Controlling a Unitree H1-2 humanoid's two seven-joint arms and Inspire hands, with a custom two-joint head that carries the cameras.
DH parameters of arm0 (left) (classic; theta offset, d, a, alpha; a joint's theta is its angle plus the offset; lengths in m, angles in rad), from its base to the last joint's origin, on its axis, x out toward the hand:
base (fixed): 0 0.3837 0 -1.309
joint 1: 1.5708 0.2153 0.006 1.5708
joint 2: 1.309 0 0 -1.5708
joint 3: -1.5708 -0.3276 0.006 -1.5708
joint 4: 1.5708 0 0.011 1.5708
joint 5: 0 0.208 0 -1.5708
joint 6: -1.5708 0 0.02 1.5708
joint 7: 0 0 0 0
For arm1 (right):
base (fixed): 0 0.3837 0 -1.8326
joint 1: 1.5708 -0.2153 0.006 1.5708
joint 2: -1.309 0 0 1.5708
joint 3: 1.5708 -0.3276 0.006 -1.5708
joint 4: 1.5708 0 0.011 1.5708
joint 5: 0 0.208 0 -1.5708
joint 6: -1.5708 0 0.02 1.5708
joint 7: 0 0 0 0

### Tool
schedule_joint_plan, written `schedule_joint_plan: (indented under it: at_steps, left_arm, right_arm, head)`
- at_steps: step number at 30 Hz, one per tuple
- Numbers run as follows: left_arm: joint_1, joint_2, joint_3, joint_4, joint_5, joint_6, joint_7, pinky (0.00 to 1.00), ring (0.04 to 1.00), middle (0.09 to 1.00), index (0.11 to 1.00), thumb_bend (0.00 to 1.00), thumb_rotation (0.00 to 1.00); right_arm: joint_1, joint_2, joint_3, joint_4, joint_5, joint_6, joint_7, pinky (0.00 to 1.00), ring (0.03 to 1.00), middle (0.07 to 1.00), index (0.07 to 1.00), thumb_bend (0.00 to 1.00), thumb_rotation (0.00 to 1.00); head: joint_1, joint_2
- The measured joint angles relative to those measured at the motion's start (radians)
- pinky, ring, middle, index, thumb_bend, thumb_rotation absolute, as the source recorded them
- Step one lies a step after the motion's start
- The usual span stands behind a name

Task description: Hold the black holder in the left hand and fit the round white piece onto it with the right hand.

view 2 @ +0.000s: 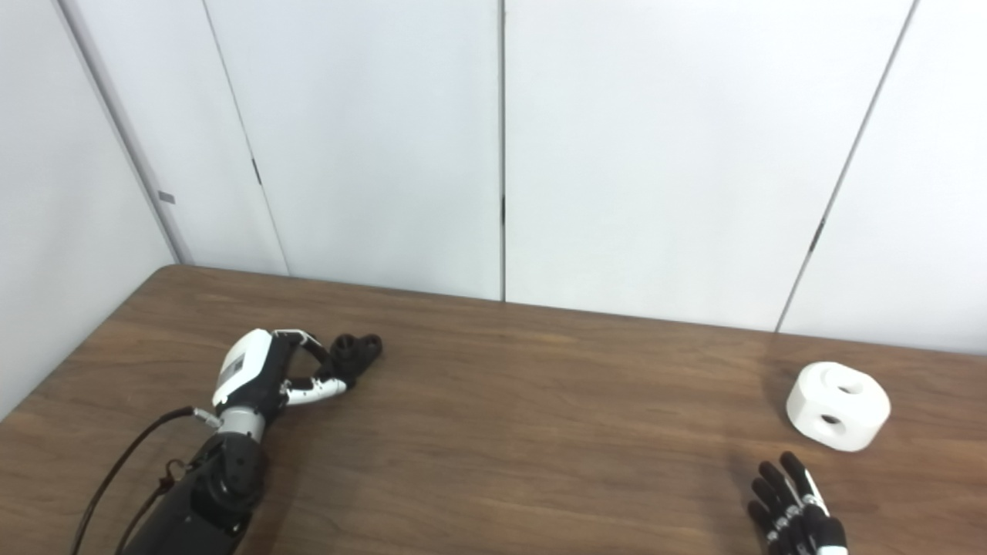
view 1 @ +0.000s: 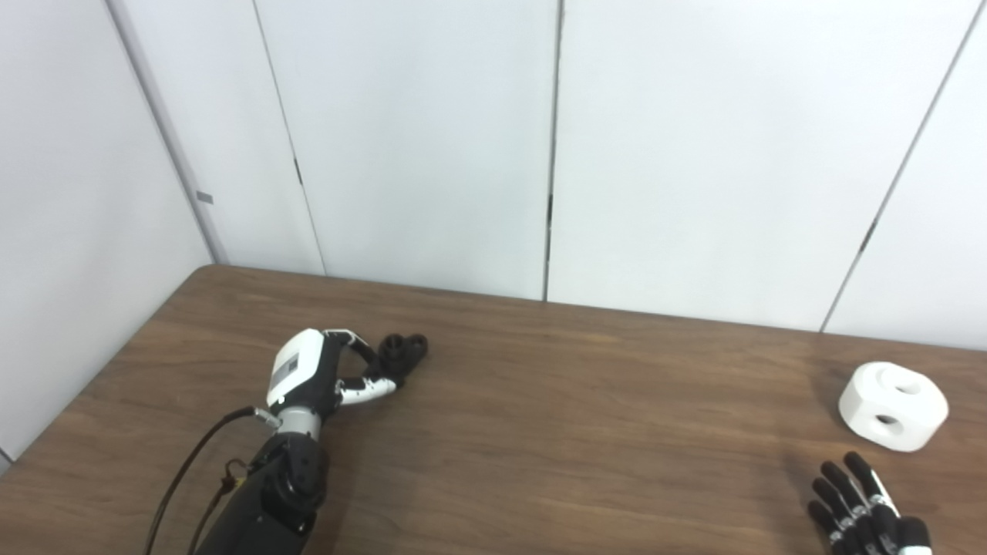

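**Worktop scene, both hands low**

Brown wood worktop [view 1: 540, 401] against white wall panels [view 1: 416, 139]. Left hand [view 1: 324, 370] at left, fingers curled round near end of black holder [view 1: 403, 351], which lies on wood; contact likely, firm grip unclear. White piece [view 1: 893, 405] far right, resting on wood, two holes showing. Right hand [view 1: 864, 509] just below it, fingers spread, empty, not touching.
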Motion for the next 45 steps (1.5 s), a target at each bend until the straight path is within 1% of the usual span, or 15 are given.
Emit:
schedule_joint_plan:
  at_steps: [4,10,11,12,13,16,18,22,27,28,30,34,36,42,45]
  left_arm:
    - [0.031,0.004,-0.002,-0.117,-0.004,0.056,-0.084,0.81,0.882,0.807,0.489,0.51,0.06]
    - [0.091,0.010,-0.012,-0.290,-0.028,0.117,-0.202,0.74,0.856,0.800,0.489,0.51,0.06]
    - [0.104,0.014,-0.018,-0.318,-0.030,0.121,-0.222,0.76,0.865,0.808,0.490,0.51,0.06]
    - [0.118,0.019,-0.026,-0.345,-0.031,0.122,-0.236,0.86,0.881,0.816,0.490,0.51,0.06]
    - [0.132,0.022,-0.034,-0.374,-0.033,0.124,-0.252,0.89,0.890,0.819,0.489,0.51,0.06]
    - [0.183,0.019,-0.051,-0.439,-0.049,0.122,-0.296,0.87,0.904,0.826,0.489,0.51,0.06]
    - [0.209,0.010,-0.065,-0.475,-0.053,0.108,-0.304,0.86,0.906,0.825,0.488,0.51,0.06]
    - [0.248,0.004,-0.109,-0.516,-0.062,0.054,-0.321,0.90,0.921,0.825,0.489,0.51,0.06]
    - [0.287,-0.018,-0.153,-0.556,-0.064,0.003,-0.338,0.88,0.935,0.837,0.489,0.51,0.06]
    - [0.291,-0.022,-0.163,-0.562,-0.064,-0.005,-0.344,0.88,0.938,0.843,0.489,0.51,0.06]
    - [0.295,-0.024,-0.180,-0.569,-0.064,-0.018,-0.358,0.90,0.948,0.852,0.489,0.51,0.06]
    - [0.304,-0.024,-0.198,-0.577,-0.071,-0.039,-0.387,0.99,0.947,0.846,0.488,0.51,0.06]
    - [0.314,-0.024,-0.212,-0.577,-0.073,-0.051,-0.396,1.00,0.945,0.843,0.488,0.51,0.06]
    - [0.330,-0.025,-0.256,-0.555,-0.043,-0.151,-0.397,1.00,0.944,0.843,0.487,0.51,0.06]
    - [0.329,-0.025,-0.272,-0.547,-0.028,-0.172,-0.398,1.00,0.954,0.850,0.488,0.51,0.06]
  right_arm:
    - [0.001,0.000,0.003,-0.002,-0.001,0.000,-0.002,0.92,0.940,0.936,0.963,0.63,0.95]
    - [0.001,0.001,0.008,-0.026,-0.016,0.020,-0.019,0.90,0.929,0.925,0.952,0.59,0.98]
    - [0.001,0.001,0.009,-0.028,-0.017,0.023,-0.022,0.90,0.929,0.925,0.951,0.59,0.98]
    - [0.001,0.001,0.011,-0.028,-0.018,0.025,-0.026,0.90,0.927,0.924,0.949,0.58,0.98]
    - [0.001,0.002,0.012,-0.030,-0.019,0.029,-0.032,0.90,0.926,0.924,0.950,0.58,0.98]
    - [0.001,0.002,0.019,-0.036,-0.022,0.037,-0.042,0.90,0.925,0.925,0.955,0.56,0.99]
    - [0.001,0.003,0.023,-0.040,-0.023,0.041,-0.047,0.90,0.922,0.921,0.956,0.55,0.99]
    - [0.001,0.005,0.037,-0.054,-0.028,0.064,-0.063,0.91,0.922,0.919,0.957,0.56,0.99]
    - [-0.001,0.008,0.050,-0.074,-0.029,0.096,-0.088,0.92,0.931,0.923,0.960,0.55,0.97]
    - [-0.001,0.008,0.052,-0.077,-0.029,0.101,-0.094,0.92,0.931,0.923,0.961,0.55,0.97]
    - [-0.002,0.010,0.059,-0.094,-0.029,0.121,-0.109,0.92,0.932,0.924,0.963,0.54,0.98]
    - [-0.005,0.013,0.076,-0.109,-0.038,0.146,-0.130,0.94,0.939,0.925,0.962,0.55,0.99]
    - [-0.007,0.013,0.084,-0.112,-0.042,0.151,-0.136,0.95,0.942,0.926,0.964,0.56,0.99]
    - [-0.009,0.016,0.100,-0.130,-0.046,0.177,-0.159,0.95,0.937,0.923,0.965,0.59,0.98]
    - [-0.010,0.016,0.106,-0.135,-0.051,0.182,-0.169,0.95,0.930,0.918,0.959,0.58,0.97]
  head:
    - [-0.006,0.009]
    - [-0.020,0.025]
    - [-0.026,0.031]
    - [-0.031,0.034]
    - [-0.038,0.043]
    - [-0.057,0.055]
    - [-0.069,0.063]
    - [-0.087,0.077]
    - [-0.126,0.115]
    - [-0.138,0.133]
    - [-0.152,0.146]
    - [-0.179,0.179]
    - [-0.186,0.184]
    - [-0.218,0.207]
    - [-0.226,0.213]
